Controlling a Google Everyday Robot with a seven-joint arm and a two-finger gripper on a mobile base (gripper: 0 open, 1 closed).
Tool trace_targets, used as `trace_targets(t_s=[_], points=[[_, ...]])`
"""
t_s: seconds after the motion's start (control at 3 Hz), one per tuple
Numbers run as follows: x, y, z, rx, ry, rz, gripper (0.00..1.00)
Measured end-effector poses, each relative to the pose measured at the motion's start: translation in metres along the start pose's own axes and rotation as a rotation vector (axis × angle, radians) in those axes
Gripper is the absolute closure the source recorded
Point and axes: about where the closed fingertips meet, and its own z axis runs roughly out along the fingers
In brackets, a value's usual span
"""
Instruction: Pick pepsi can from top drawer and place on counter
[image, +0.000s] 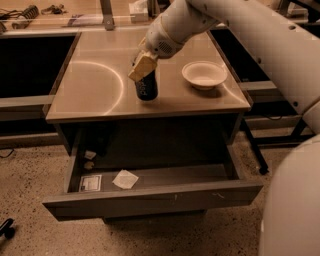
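Tan pads of the gripper (142, 69) are squeezing the pepsi can (146, 90), hiding its top. The can is held just over the shiny counter (90, 95), above the open top drawer (150, 200).

Tabletop (100, 95) is smooth, glossy beige, big glare arc. The tool (145, 73), matt tan pads (141, 68) on shiny white plastic, grips the glossy dark pepsi can (146, 91) just over it. Top drawer (150, 198) looks dull grey metal, matt paper scrap (125, 179) inside.

One claw (142, 67) clasped one pepsi can (146, 89) over one surface (90, 95); one white bowl (204, 75) sat right; one drawer (150, 197) held one label (90, 183), three scraps (125, 179).
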Motion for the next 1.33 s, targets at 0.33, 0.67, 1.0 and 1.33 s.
trace_targets(t_s=[0.33, 0.67, 1.0, 1.33], points=[[0.0095, -0.0126, 0.0185, -0.015, -0.032, 0.06, 1.0], [0.0138, -0.0159, 0.0258, -0.023, -0.041, 0.084, 1.0], [0.0138, -0.0159, 0.0259, -0.023, -0.041, 0.084, 0.81], [0.0138, -0.0159, 0.0259, -0.023, -0.041, 0.084, 0.58]])
